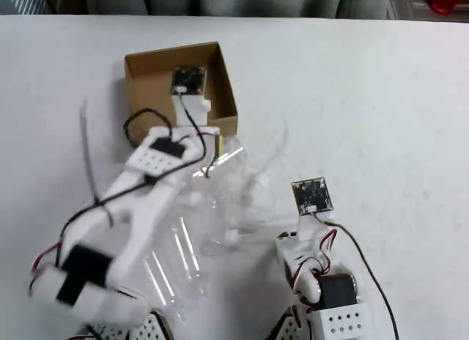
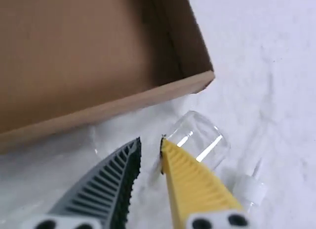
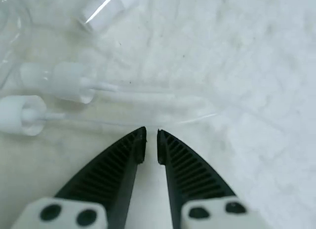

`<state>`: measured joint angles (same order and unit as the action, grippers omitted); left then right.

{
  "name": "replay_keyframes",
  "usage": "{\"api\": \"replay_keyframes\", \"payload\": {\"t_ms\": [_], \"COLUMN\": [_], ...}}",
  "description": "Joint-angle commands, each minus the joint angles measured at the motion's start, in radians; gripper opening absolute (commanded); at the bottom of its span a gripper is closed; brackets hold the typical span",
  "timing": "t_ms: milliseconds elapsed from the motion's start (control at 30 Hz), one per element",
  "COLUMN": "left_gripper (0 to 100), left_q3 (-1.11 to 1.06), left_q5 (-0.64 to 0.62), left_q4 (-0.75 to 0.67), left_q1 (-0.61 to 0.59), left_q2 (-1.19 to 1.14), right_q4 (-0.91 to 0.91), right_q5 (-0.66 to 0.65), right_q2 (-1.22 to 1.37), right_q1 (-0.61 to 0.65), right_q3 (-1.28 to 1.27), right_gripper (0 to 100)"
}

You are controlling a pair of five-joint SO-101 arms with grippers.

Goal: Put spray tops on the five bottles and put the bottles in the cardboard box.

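Note:
The cardboard box point(image 1: 150, 72) stands open at the back left; its front wall point(image 2: 113, 108) and corner lie just ahead of my left gripper point(image 2: 150, 142). That gripper's grey and yellow fingers are shut with nothing between them. A clear bottle point(image 2: 200, 142) lies on the table against the yellow finger point(image 2: 190, 182), outside the box, with a white spray top point(image 2: 249, 189) loose beside it. My right gripper point(image 3: 150, 137) is shut and empty, low over the table. Two loose spray tops point(image 3: 64, 81) point(image 3: 22, 115) with thin dip tubes lie just beyond its tips.
Several clear bottles point(image 1: 172, 256) lie on the white table between the two arms, hard to make out. A white spray top point(image 1: 233, 236) rests near the middle. Another bottle neck point(image 3: 106, 4) lies farther from the right gripper. The table's right side is bare.

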<state>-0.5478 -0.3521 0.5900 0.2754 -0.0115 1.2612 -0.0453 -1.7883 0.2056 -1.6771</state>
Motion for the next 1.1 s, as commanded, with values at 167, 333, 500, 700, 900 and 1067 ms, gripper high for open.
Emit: {"api": "replay_keyframes", "payload": {"t_ms": [167, 333, 500, 700, 900, 1067], "left_gripper": [8, 8, 8, 8, 8, 8], "left_q3": [0.095, 0.104, 0.098, 0.098, 0.104, 0.104], "left_q5": [-0.017, -0.014, -0.015, -0.011, -0.009, -0.009], "left_q4": [-0.02, 0.129, 0.275, 0.436, 0.539, 0.651], "left_q1": [-0.028, -0.097, -0.166, -0.291, -0.414, -0.467], "left_q2": [-0.117, -0.148, -0.116, -0.042, 0.111, 0.294], "right_q4": [0.005, 0.005, 0.005, 0.005, 0.005, 0.005], "right_q5": [-0.011, -0.011, -0.011, -0.011, -0.011, -0.011], "right_q2": [-0.012, -0.012, -0.012, -0.012, -0.012, -0.012], "right_q1": [-0.012, -0.012, -0.012, -0.012, -0.012, -0.012], "right_q3": [-0.012, -0.012, -0.012, -0.012, -0.012, -0.012], "right_gripper": [1.7, 1.7, 1.7, 1.7, 1.7, 1.7]}}
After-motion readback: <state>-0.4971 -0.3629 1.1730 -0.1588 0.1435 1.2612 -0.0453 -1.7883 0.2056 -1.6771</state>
